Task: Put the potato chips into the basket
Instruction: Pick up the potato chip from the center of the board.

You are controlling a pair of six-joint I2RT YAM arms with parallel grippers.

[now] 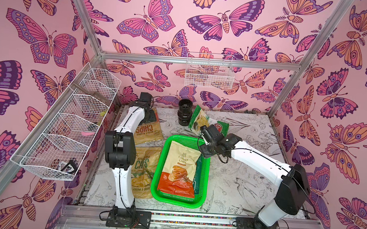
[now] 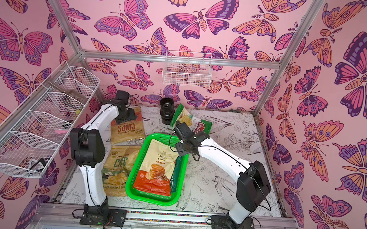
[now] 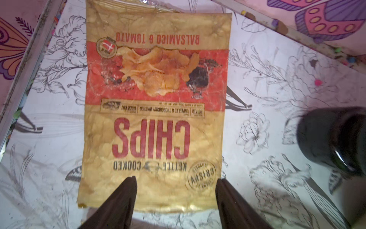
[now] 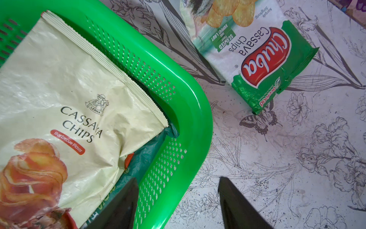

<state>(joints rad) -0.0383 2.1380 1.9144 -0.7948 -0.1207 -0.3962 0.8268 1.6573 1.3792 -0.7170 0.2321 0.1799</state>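
Left wrist: BALSAMICO lettering on CHIPS bag (image 3: 156, 119) (top views: hidden).

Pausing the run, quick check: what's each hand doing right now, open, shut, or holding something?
The left hand: open, empty, above the tan-orange CHIPS bag.
The right hand: open, empty, at the green basket edge.

Barbecue bag (image 1: 179, 164) in the basket (image 1: 178, 202); Sour Cream bag (image 1: 144, 174) just left.
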